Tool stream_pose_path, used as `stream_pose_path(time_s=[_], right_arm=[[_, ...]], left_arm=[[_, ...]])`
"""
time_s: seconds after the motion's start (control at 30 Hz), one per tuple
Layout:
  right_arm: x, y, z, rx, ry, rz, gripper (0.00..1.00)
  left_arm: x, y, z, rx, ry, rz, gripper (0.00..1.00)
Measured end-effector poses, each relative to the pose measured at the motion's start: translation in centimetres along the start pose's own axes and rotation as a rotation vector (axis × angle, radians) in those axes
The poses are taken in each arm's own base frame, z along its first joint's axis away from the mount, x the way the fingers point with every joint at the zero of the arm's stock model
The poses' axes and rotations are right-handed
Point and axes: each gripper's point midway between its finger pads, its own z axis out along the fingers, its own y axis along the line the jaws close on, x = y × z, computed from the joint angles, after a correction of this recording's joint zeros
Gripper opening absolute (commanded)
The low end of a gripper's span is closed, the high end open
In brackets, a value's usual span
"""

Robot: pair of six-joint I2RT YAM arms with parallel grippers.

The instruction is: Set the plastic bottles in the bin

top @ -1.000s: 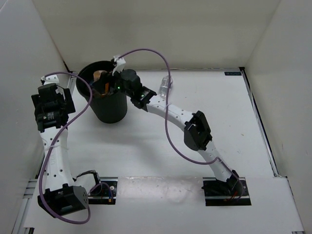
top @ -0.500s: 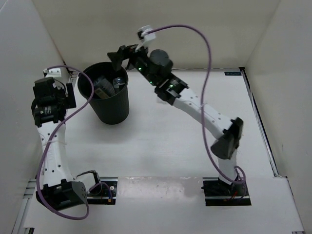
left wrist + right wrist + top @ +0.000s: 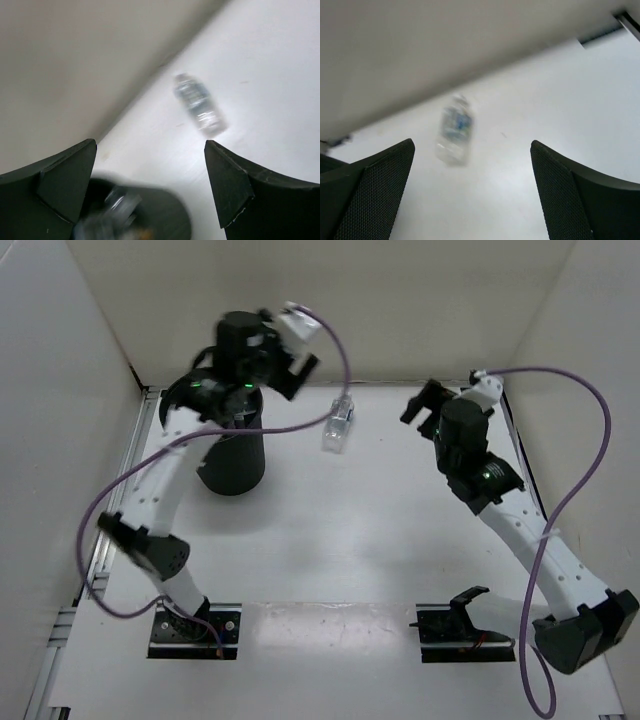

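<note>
The black bin [image 3: 232, 462] stands at the back left, its top mostly covered by my left arm. In the left wrist view its rim [image 3: 172, 216] shows below the fingers, with blurred bottles [image 3: 112, 207] inside. One clear labelled bottle [image 3: 338, 425] lies on the table right of the bin, also seen in the left wrist view [image 3: 199, 104] and the right wrist view [image 3: 454, 130]. My left gripper [image 3: 296, 368] [image 3: 150, 145] is open and empty high up, just right of the bin. My right gripper [image 3: 421, 404] [image 3: 472, 144] is open and empty, right of the bottle.
White walls enclose the table on the left, back and right; the back wall is close behind the bin and the bottle. Purple cables loop over both arms. The arm bases [image 3: 465, 625] sit at the near edge.
My right arm has lifted out of the bin and swung to the right side, open. My left arm has swung from the left wall over the bin. The bottle on the table has not moved.
</note>
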Motion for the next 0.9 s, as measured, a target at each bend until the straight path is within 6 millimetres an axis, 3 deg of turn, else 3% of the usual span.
stream_pose_path(time_s=[0.07, 0.13, 0.2, 0.27, 0.33, 0.4, 0.53, 0.63, 0.9], right_arm=[[3.0, -3.7, -0.7, 0.09, 0.06, -0.012, 1.0], [5.5, -6.7, -1.9, 0.162, 0.12, -0.026, 1.0], [6.9, -8.8, -3.1, 0.216, 0.155, -0.029, 1.0], [7.6, -10.5, -4.2, 0.258, 0.171, -0.021, 1.0], [8.1, -12.0, -5.3, 0.291, 0.176, -0.012, 1.0], [8.6, -13.1, -6.2, 0.309, 0.181, -0.007, 1.0], [9.8, -14.7, -7.8, 0.335, 0.205, -0.015, 1.0], [10.7, -15.5, -8.4, 0.352, 0.226, -0.021, 1.0], [12.0, -16.4, -9.1, 0.382, 0.271, -0.025, 1.0]], left_arm=[[-0.3, -5.8, 4.1, 0.143, 0.004, 0.05, 1.0], [0.8, -10.7, 8.1, 0.251, 0.033, 0.057, 1.0], [2.5, -14.2, 12.4, 0.304, 0.069, 0.029, 1.0], [5.1, -16.2, 16.3, 0.309, 0.125, -0.025, 1.0], [8.3, -17.2, 19.9, 0.275, 0.181, -0.081, 1.0], [12.0, -17.9, 22.2, 0.247, 0.251, -0.128, 1.0], [17.7, -18.4, 24.9, 0.205, 0.351, -0.194, 1.0], [19.6, -18.0, 25.8, 0.187, 0.376, -0.229, 1.0], [22.2, -18.2, 27.6, 0.141, 0.392, -0.287, 1.0]])
